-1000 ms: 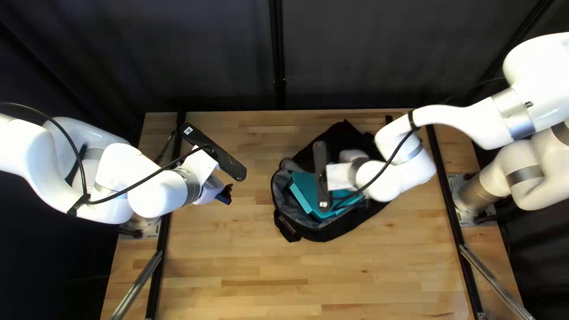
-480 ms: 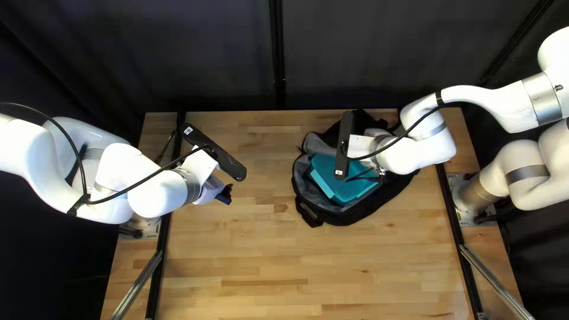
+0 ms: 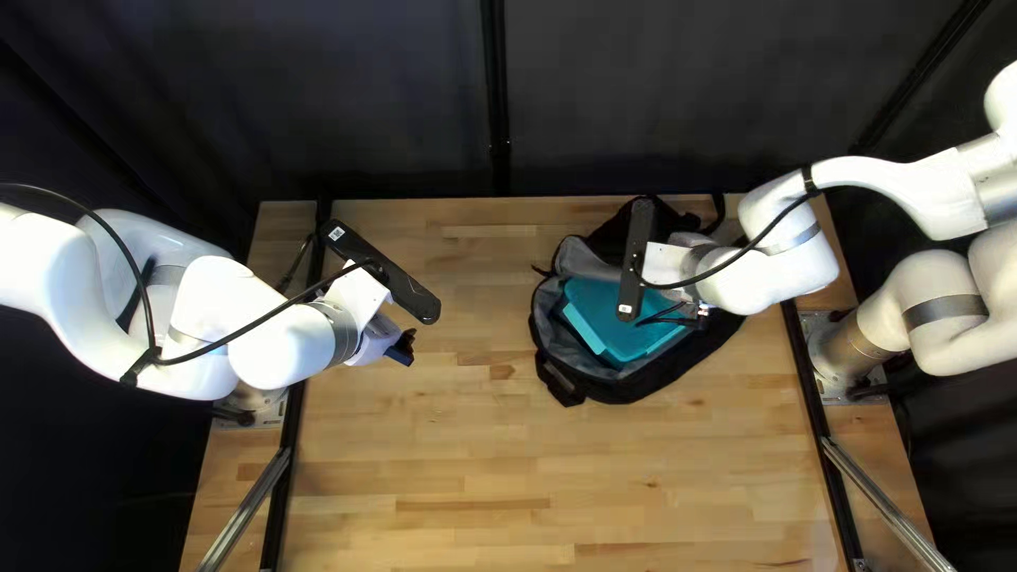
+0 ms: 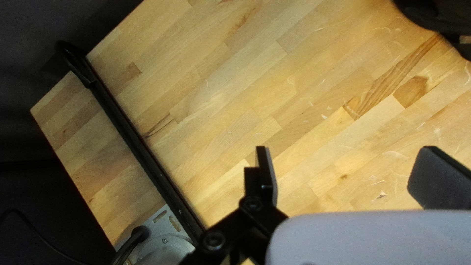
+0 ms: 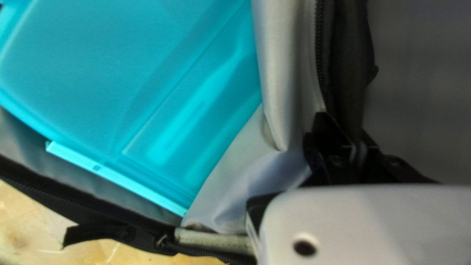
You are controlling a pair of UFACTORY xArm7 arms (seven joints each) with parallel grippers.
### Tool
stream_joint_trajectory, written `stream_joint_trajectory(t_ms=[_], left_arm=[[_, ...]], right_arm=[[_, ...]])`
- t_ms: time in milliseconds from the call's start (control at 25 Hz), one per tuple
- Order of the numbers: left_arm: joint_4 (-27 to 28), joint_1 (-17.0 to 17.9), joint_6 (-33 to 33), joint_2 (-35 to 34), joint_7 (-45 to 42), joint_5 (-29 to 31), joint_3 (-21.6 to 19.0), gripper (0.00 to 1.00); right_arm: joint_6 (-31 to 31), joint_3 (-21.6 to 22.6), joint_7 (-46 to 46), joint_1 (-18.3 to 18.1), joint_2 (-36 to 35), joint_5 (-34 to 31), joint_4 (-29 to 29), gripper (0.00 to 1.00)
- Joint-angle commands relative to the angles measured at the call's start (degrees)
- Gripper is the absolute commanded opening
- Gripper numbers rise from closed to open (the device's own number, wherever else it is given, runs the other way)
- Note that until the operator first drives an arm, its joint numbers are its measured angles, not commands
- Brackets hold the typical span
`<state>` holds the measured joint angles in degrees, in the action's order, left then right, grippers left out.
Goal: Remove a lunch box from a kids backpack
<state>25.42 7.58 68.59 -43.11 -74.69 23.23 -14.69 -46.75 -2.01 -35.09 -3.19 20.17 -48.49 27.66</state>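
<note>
Lunchbox (image 3: 625, 337) beside R pincer (image 3: 689, 316)

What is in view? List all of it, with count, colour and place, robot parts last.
lunch box: 1, teal, inside the open backpack
backpack: 1, black with grey lining, on the table
table: 1, light wood, beneath everything
curtain: dark, behind the table
post: 1, black, beyond the far edge
strips: 2, black, along the table's sides
bars: 2, silver, near the lower corners
arms: 2, white, left and right
left gripper: 1, black, jaws apart
right gripper: 1, black, jaws closed on backpack fabric
</note>
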Motion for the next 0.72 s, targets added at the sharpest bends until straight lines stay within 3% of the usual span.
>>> stream_joint_trajectory(t_ms=[40,520,720], left_arm=[[0.0,0.0,0.0,0.0,0.0,0.0,0.0,1.0],[0.0,0.0,0.0,0.0,0.0,0.0,0.0,1.0],[0.8,-0.5,-8.7,4.3,2.6,5.8,-0.2,1.0]], right_arm=[[5.2,-3.5,2.1,-2.1,-0.8,-1.5,-1.3,0.0],[5.4,-3.6,2.2,-2.1,-0.7,-1.5,-1.3,0.0],[5.4,-3.6,2.2,-2.1,-0.7,-1.5,-1.3,0.0]])
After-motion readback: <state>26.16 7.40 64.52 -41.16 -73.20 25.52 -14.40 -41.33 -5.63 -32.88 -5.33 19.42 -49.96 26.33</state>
